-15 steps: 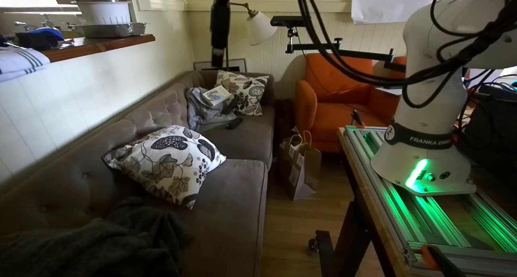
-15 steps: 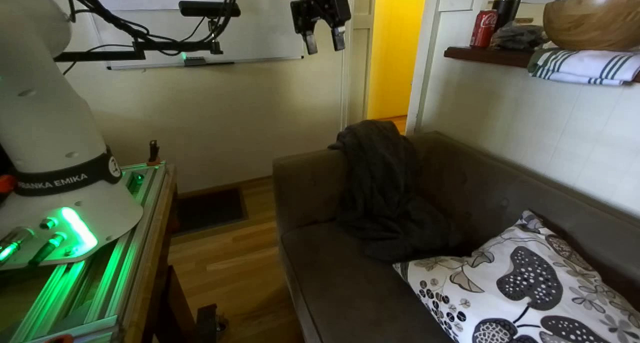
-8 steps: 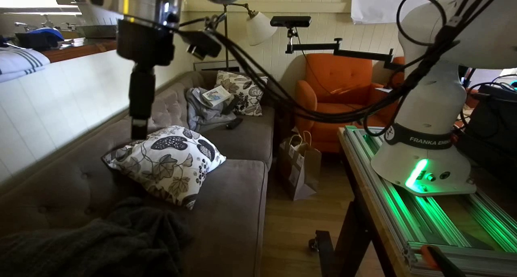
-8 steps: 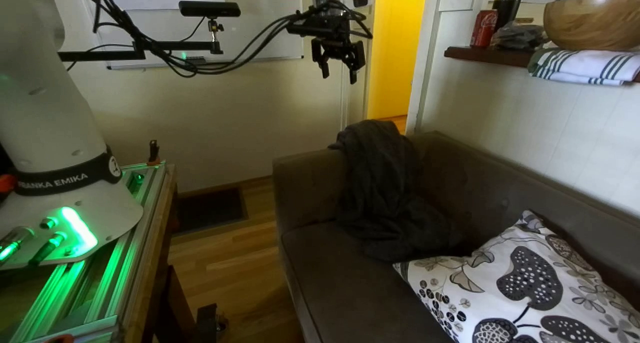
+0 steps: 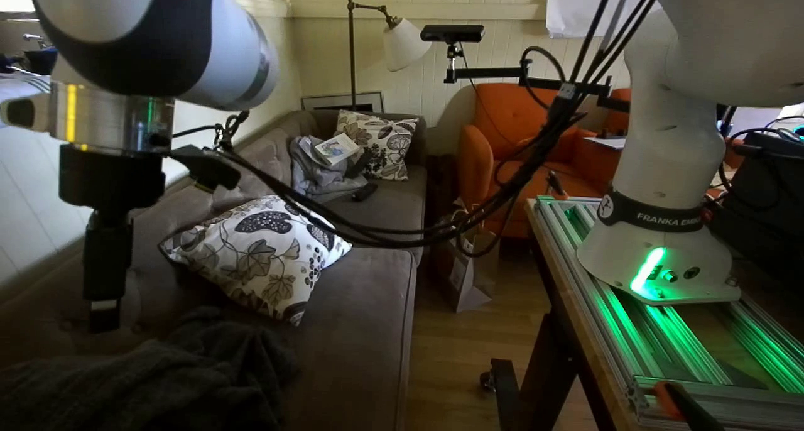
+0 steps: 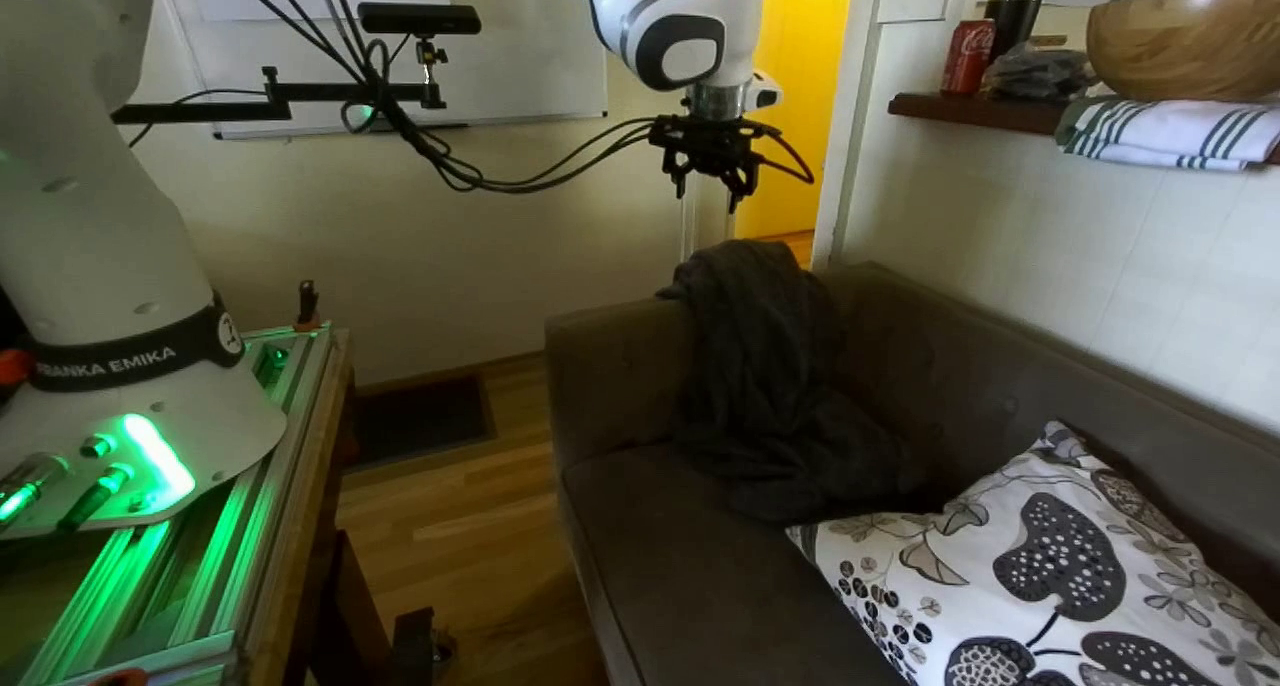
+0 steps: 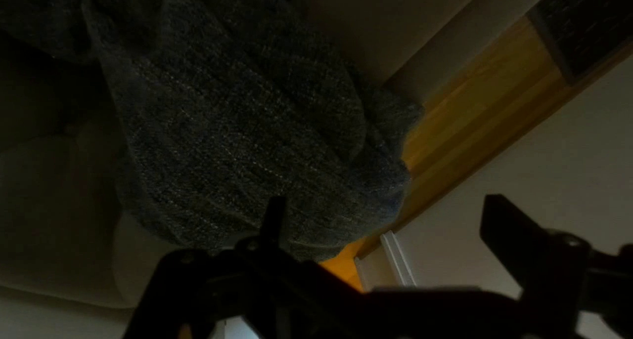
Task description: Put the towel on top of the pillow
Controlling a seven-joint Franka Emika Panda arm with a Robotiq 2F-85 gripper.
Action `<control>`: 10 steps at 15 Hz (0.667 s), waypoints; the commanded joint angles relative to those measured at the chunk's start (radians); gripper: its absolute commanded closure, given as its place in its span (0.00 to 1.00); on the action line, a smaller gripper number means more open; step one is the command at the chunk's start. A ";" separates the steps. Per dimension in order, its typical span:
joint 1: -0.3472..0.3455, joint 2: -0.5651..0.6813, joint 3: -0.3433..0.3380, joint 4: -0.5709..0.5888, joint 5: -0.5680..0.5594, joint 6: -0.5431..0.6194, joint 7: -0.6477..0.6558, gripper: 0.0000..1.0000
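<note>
A dark grey cloth, which looks like the towel, is draped in folds over the couch arm and seat (image 6: 770,386). It also shows in an exterior view (image 5: 169,374) and fills much of the wrist view (image 7: 237,111). A white pillow with dark leaf and flower prints leans on the couch beside it, in both exterior views (image 5: 264,249) (image 6: 1060,576). My gripper (image 6: 706,198) is open and empty, pointing down above the cloth at the couch arm end. Its fingers are wide apart in the wrist view (image 7: 385,199), and it also shows in an exterior view (image 5: 104,315).
The grey couch (image 6: 660,566) runs along the wall. A folded white striped towel (image 6: 1170,136) lies on a wall shelf (image 6: 975,111) with a wooden bowl (image 6: 1180,46) and a red can (image 6: 967,58). A second pillow (image 5: 389,145) is farther along. Cables (image 5: 402,236) hang from the arm.
My gripper has swung away from over the printed pillow's side and come down toward the couch arm end, over the dark cloth. It stays open. The cloth and pillow have not moved.
</note>
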 commanded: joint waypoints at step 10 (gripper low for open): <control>-0.017 0.170 0.008 0.184 -0.100 0.030 -0.009 0.00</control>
